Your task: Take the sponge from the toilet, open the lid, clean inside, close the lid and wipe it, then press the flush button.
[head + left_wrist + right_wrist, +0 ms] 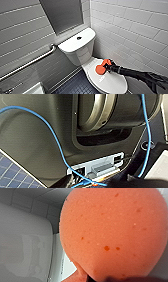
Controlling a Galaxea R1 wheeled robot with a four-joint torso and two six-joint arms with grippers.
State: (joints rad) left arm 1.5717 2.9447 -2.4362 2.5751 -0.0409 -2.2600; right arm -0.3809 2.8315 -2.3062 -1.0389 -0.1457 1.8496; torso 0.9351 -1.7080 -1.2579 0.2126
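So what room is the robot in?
Probably a bathroom: a white toilet with its lid down, tiled walls and a metal grab bar. The right gripper holds an orange sponge.

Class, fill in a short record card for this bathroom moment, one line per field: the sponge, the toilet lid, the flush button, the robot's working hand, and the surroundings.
sponge: orange, gripped by the right hand
right hand: shut on the sponge, over the lid near its tank end
lid: white, closed
sponge touching lid: cannot tell
button: dark, middle of the tank top, nothing on it
grab bar: metal, on the grey wall beside the toilet
floor: dark tiles
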